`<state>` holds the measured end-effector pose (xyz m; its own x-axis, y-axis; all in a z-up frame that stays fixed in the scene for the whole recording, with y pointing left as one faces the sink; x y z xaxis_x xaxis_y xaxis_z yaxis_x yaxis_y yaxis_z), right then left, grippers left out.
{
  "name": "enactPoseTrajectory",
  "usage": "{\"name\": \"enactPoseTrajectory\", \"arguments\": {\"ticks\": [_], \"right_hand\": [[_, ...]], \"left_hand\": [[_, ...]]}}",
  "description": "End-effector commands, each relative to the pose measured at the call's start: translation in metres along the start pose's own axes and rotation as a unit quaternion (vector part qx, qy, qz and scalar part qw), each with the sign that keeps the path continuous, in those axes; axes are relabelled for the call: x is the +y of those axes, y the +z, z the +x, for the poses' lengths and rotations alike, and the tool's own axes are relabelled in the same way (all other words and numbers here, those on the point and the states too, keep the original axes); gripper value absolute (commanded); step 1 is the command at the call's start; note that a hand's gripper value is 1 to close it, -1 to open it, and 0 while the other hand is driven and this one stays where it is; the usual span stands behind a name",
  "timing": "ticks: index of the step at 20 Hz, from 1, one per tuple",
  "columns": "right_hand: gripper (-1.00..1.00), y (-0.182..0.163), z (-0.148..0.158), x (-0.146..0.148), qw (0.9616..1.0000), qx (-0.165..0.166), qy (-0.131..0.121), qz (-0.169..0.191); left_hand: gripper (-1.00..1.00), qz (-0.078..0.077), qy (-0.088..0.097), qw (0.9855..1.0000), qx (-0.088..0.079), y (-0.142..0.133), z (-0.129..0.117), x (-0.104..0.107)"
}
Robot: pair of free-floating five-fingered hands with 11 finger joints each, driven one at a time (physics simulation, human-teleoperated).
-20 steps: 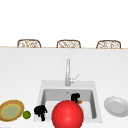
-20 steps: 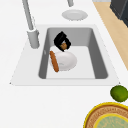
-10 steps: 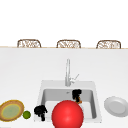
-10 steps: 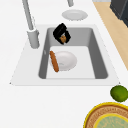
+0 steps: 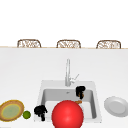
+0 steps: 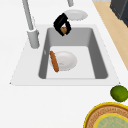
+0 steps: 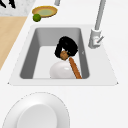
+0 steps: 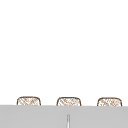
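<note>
While the right hand [image 6: 62,23] hangs over the sink [image 6: 100,67] w/ fingers pinched on a small brown item [image 6: 64,30], lifted clear above the plate [image 6: 66,60] and sausage [image 6: 54,61], nothing is set down yet; left hand [image 5: 40,111] idles, curled empty, at sink's front-left corner.

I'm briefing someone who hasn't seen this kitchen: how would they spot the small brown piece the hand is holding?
Start at the sink below the tall faucet. Above its basin hangs the right hand, fingers curled round a small brown lump. Unlike the long brown stick lying on the white plate in the basin, it is short, rounded and held in the air.
</note>
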<state>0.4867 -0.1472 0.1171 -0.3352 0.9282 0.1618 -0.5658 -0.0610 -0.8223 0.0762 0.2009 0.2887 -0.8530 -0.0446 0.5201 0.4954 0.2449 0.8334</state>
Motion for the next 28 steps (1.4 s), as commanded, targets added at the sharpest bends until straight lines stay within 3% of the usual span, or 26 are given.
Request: {"name": "enactPoseTrajectory", "arguments": {"ticks": [1, 10, 20, 28], "right_hand": [[1.0, 0.019, -0.011, -0.012, 0.9996, 0.019, -0.012, -0.017], [1.0, 0.072, -0.028, -0.016, 0.9995, 0.0, -0.025, -0.019], [1.0, 0.155, -0.024, -0.019, 0.9991, -0.013, -0.032, -0.027], [1.0, 0.22, -0.025, -0.01, 0.9988, -0.02, -0.018, -0.041]], "left_hand": [[0.0, 0.0, 0.0, 1.0, 0.0, 0.0, 0.0, 0.0], [0.0, 0.0, 0.0, 1.0, 0.0, 0.0, 0.0, 0.0], [0.0, 0.0, 0.0, 1.0, 0.0, 0.0, 0.0, 0.0], [0.0, 0.0, 0.0, 1.0, 0.0, 0.0, 0.0, 0.0]]}}
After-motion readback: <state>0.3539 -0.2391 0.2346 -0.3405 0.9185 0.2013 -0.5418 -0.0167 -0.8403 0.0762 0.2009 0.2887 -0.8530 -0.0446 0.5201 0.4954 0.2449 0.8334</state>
